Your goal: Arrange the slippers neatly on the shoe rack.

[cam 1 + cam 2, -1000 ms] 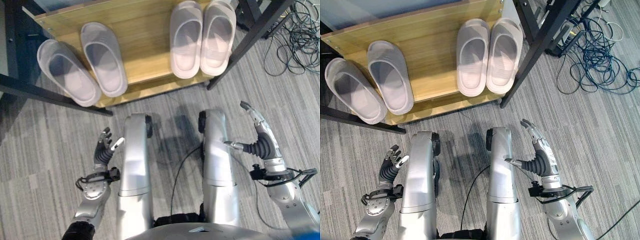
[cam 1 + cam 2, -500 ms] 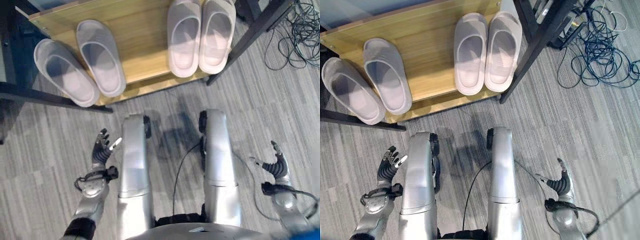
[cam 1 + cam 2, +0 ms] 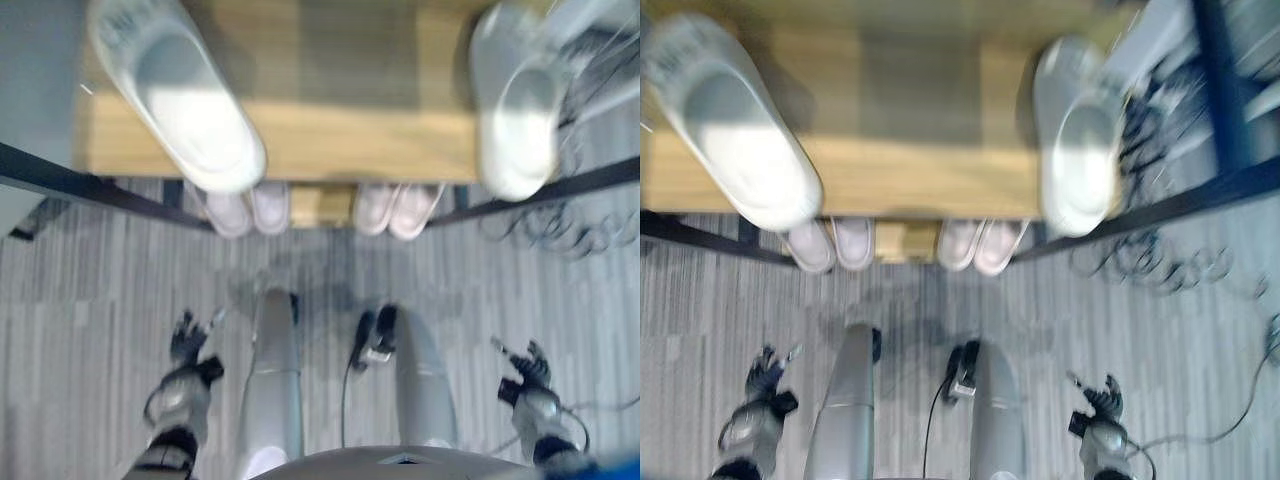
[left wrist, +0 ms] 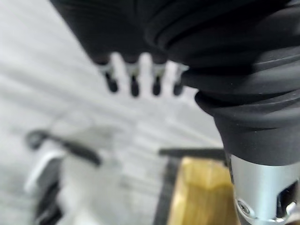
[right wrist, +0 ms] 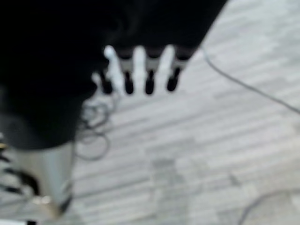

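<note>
Both the left hand (image 3: 185, 345) and right hand (image 3: 524, 368) are held spread and empty. The slippers (image 3: 180, 105) at 12 o'clock on the shoe rack (image 3: 350, 150) are judged light, soft foam, best taken at the strap.

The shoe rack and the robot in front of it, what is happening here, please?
Nothing is being handled now. The left hand and the right hand hang low on either side, fingers relaxed, holding nothing. On the shoe rack, one white slipper lies at each end of the upper wooden shelf, the other on the right. Two slipper pairs sit on the shelf below.
</note>
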You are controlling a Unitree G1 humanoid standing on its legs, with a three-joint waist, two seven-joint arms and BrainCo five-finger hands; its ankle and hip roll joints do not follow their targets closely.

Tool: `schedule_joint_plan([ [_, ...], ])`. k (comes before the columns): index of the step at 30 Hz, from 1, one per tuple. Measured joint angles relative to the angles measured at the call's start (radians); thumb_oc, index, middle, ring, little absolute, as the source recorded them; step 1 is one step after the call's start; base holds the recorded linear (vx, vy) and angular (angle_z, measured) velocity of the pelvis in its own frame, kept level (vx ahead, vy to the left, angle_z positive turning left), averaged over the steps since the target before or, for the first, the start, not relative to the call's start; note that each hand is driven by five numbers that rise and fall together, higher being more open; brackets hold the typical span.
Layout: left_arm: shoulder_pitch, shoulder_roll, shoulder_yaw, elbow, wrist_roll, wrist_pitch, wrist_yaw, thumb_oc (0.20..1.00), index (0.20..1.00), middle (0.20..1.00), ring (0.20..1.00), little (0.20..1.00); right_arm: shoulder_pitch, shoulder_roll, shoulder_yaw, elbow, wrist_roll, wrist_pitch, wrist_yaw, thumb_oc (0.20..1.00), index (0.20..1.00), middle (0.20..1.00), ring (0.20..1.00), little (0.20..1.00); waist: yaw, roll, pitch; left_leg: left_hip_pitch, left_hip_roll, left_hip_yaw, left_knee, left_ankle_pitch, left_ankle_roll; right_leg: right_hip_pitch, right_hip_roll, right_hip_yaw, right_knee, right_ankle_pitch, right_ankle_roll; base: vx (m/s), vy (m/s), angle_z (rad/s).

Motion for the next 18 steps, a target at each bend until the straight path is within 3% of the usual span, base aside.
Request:
schedule_joint_plan([
  [3, 0.037, -0.009, -0.020, 0.024, 0.060, 0.031, -0.007, 1.000, 1.000, 1.000, 1.000, 1.000, 0.006, 0.008, 0.015, 0.021, -0.010, 0.017, 0.015, 1.000, 1.000, 1.000, 1.000, 1.000, -0.005, -0.009, -0.005, 0.141, 0.006, 0.001, -0.156, 0.059, 0.004, 0.149, 0.009, -0.027, -0.162, 0.059, 0.009, 0.06, 0.000, 0.12],
  [8, 0.051, -0.029, -0.018, 0.137, 0.153, 0.056, -0.022, 1.000, 1.000, 1.000, 1.000, 1.000, 0.016, 0.037, 0.052, 0.047, -0.043, 0.046, 0.046, 1.000, 1.000, 1.000, 1.000, 1.000, 0.003, 0.004, -0.023, 0.398, 0.003, 0.039, -0.426, 0.154, 0.016, 0.395, 0.023, -0.041, -0.441, 0.169, 0.028, 0.05, -0.020, 0.02],
  [11, 0.055, -0.052, -0.012, 0.175, 0.186, 0.066, -0.036, 1.000, 1.000, 1.000, 1.000, 1.000, 0.028, 0.045, 0.085, 0.050, -0.075, 0.060, 0.059, 1.000, 1.000, 1.000, 1.000, 1.000, 0.007, 0.022, -0.030, 0.556, 0.003, 0.057, -0.642, 0.246, 0.022, 0.559, 0.034, -0.060, -0.664, 0.258, 0.037, 0.10, -0.075, 0.10],
  [13, 0.053, -0.052, -0.047, 0.184, 0.228, 0.076, -0.038, 1.000, 1.000, 1.000, 1.000, 1.000, 0.057, 0.048, 0.107, 0.052, -0.089, 0.071, 0.068, 1.000, 1.000, 1.000, 1.000, 1.000, 0.002, 0.038, -0.042, 0.667, 0.000, 0.053, -0.794, 0.317, 0.024, 0.699, 0.048, -0.107, -0.846, 0.331, 0.043, 0.00, 0.000, 0.43],
  [15, 0.050, -0.054, -0.089, 0.184, 0.265, 0.072, -0.034, 1.000, 1.000, 1.000, 1.000, 1.000, 0.082, 0.041, 0.114, 0.068, -0.115, 0.071, 0.072, 1.000, 1.000, 1.000, 1.000, 1.000, 0.008, 0.054, -0.074, 0.688, -0.004, 0.056, -0.837, 0.339, 0.016, 0.739, 0.045, -0.128, -0.906, 0.353, 0.048, -0.07, 0.072, 0.34],
  [18, 0.051, -0.058, -0.120, 0.182, 0.312, 0.067, -0.031, 1.000, 1.000, 1.000, 1.000, 1.000, 0.073, 0.026, 0.134, 0.093, -0.155, 0.080, 0.073, 1.000, 1.000, 1.000, 1.000, 1.000, 0.003, 0.065, -0.081, 0.735, -0.017, 0.096, -0.864, 0.397, 0.032, 0.800, 0.036, -0.162, -0.988, 0.425, 0.065, 0.02, 0.243, -0.01],
])
